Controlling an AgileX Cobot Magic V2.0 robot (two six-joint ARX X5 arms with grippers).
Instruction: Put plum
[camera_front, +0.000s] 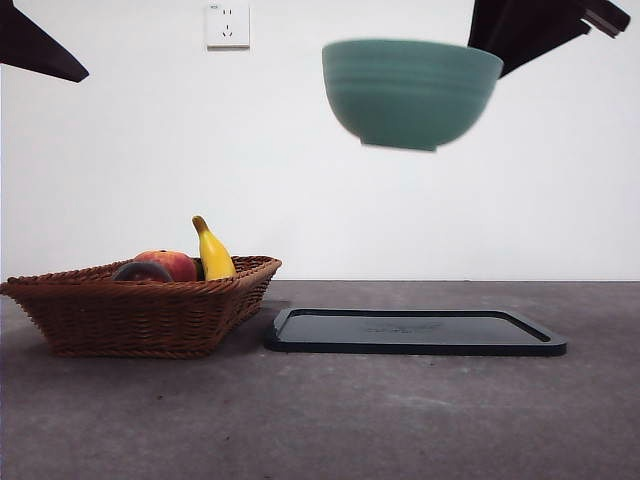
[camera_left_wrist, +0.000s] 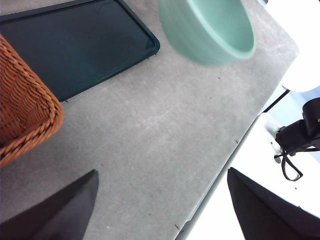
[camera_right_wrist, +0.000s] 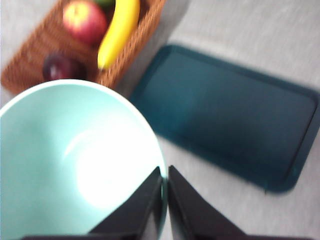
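Observation:
The dark plum (camera_right_wrist: 61, 66) lies in the wicker basket (camera_front: 140, 310) at the table's left, beside a red peach-like fruit (camera_front: 172, 264) and a yellow banana (camera_front: 213, 252); in the front view only its top (camera_front: 141, 271) shows over the rim. My right gripper (camera_right_wrist: 165, 192) is shut on the rim of a green bowl (camera_front: 410, 92) and holds it high above the dark tray (camera_front: 415, 330). My left gripper (camera_left_wrist: 160, 210) is open and empty, raised over bare table near the basket's corner (camera_left_wrist: 25, 110).
The dark tray also shows in the right wrist view (camera_right_wrist: 235, 115) and in the left wrist view (camera_left_wrist: 75, 45). The table's edge (camera_left_wrist: 235, 150) runs close to the left gripper. A wall socket (camera_front: 227, 24) is on the back wall.

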